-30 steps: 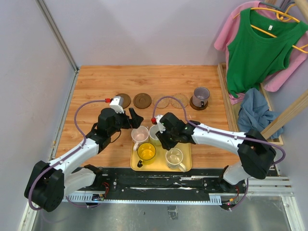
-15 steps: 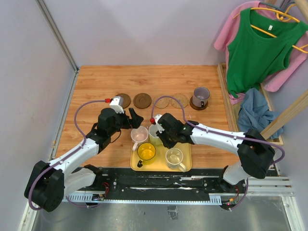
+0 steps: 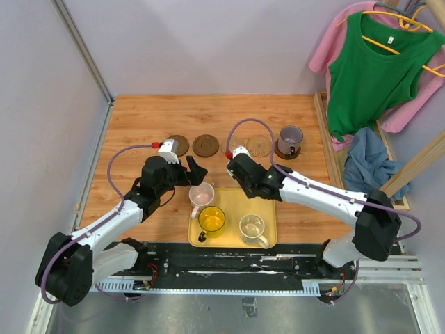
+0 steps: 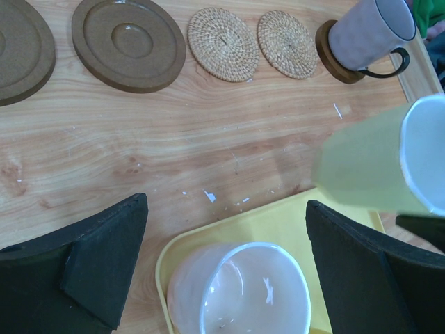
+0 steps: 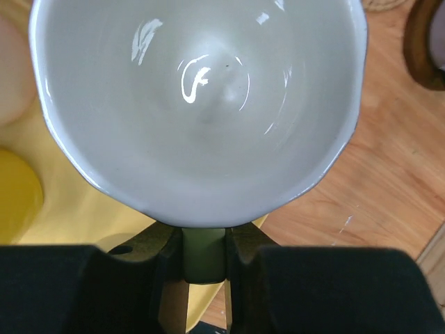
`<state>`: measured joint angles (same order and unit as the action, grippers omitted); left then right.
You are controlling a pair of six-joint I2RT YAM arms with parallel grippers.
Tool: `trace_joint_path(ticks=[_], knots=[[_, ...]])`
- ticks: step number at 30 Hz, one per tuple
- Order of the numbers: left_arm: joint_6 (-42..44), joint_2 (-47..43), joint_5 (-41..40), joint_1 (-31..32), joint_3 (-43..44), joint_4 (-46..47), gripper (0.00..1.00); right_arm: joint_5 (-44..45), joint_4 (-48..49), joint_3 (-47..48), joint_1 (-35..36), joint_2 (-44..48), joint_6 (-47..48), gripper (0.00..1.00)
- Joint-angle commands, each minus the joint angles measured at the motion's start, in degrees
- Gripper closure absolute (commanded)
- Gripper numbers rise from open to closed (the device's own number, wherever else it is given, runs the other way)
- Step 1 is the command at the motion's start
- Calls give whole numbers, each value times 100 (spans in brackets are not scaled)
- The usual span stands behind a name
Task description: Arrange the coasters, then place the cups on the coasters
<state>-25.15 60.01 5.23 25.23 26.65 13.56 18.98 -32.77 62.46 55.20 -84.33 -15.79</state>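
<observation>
Right hand (image 5: 203, 252) has lifted pale-green cup (image 5: 201, 104) off tray (image 3: 236, 200)

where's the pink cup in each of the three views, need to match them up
Top external: the pink cup sits in the tray's far left corner.
Left wrist: bottom centre, seen from above.
Right wrist: only a pale pink sliver at the left edge, beside the rim of the pale green cup.
Shared landmark: the yellow tray.
</observation>
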Motion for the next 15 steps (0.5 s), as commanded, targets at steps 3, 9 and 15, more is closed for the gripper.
trace_joint_path(ticks=[3,9,15], knots=[[83,37,22,43,111,261,0,1153,71,702,-280,6,-644,99],[169,97,-1,47,170,250,0,1092,474,968,-920,-381,-748,99],[252,179,-104,43,250,216,0,772,794,1503,-1521,-979,-528,99]])
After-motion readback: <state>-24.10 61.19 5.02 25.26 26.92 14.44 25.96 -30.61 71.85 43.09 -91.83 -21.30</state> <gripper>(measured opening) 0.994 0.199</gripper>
